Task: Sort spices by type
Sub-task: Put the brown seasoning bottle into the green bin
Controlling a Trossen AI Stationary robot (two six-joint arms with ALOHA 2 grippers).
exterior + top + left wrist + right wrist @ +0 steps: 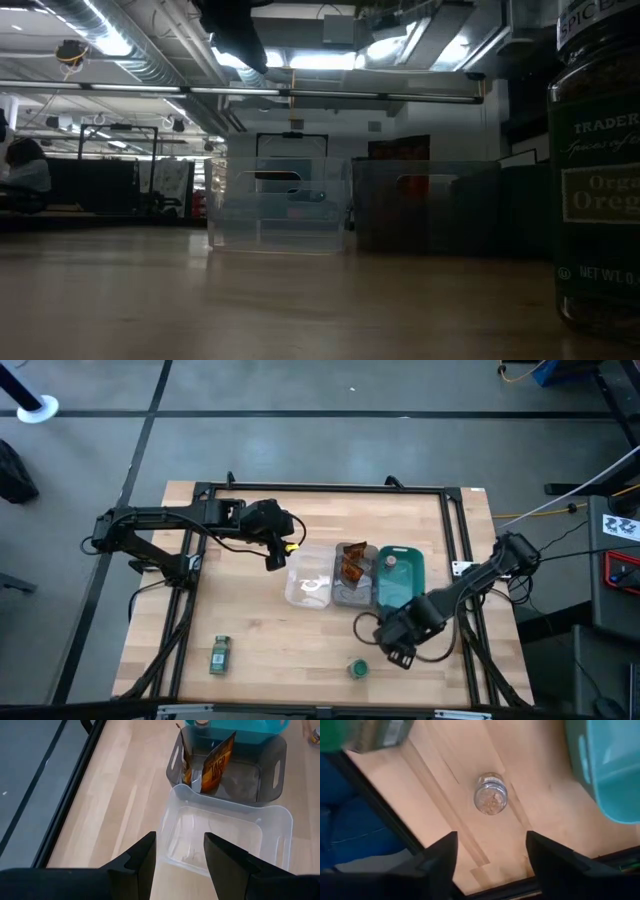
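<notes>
Both grippers are open and hold nothing. My left gripper [277,557] [180,855] hovers at the left edge of the clear tray [310,586] [225,832]. Two brown-orange sachets [352,563] [217,762] stand on edge in the grey tray [349,596] [276,767]. A jar with a pinkish lid [392,563] sits in the teal tray [402,588]. My right gripper [395,653] [492,855] is near the table's near edge. A small glass jar with brownish contents [490,800] rests on the wood beyond its fingers. One green-lidded jar [358,669] [600,180] stands just left of it. Another [220,655] lies farther left.
The three trays sit side by side at mid-table, clear, grey, then teal from left to right. A black frame [320,488] runs round the table's far and side edges. The table's near edge [385,815] is close beside my right gripper. Bare wood [290,650] lies between the two green-lidded jars.
</notes>
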